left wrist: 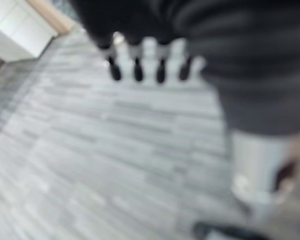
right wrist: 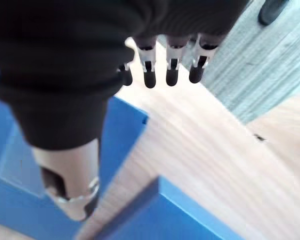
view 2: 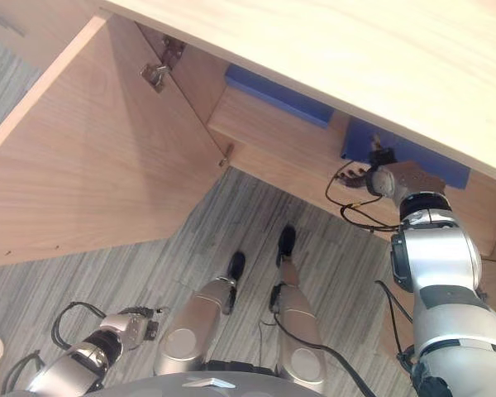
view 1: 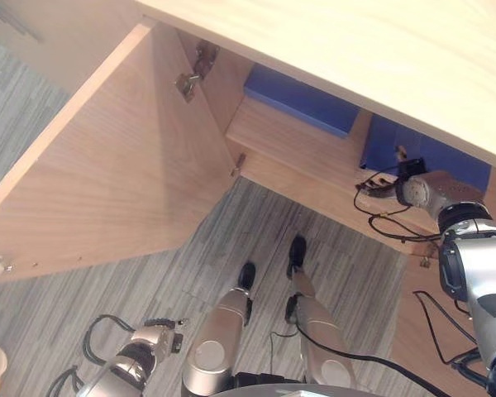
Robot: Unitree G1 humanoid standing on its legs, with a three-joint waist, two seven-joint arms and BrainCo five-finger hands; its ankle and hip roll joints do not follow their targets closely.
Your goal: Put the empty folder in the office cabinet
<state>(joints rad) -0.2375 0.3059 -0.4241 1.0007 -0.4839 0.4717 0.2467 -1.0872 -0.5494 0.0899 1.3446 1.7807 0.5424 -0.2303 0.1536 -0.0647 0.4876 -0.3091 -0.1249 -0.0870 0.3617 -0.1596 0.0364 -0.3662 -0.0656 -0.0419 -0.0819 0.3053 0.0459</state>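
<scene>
Nearest the robot, the left hand hangs low over the grey carpet with fingers straight and empty. Farther out, past the open cabinet door, the right hand reaches onto the cabinet shelf, fingers relaxed and holding nothing, just over the blue folder lying there beside a second blue folder. The risk seems to be that withdrawing the arm could snag this folder and drag it toward the shelf edge.

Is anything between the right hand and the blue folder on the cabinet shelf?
Nothing visible. The right hand hangs open just over the blue folder on the light wooden cabinet shelf; the wooden cabinet door stands open, off to the side.
</scene>
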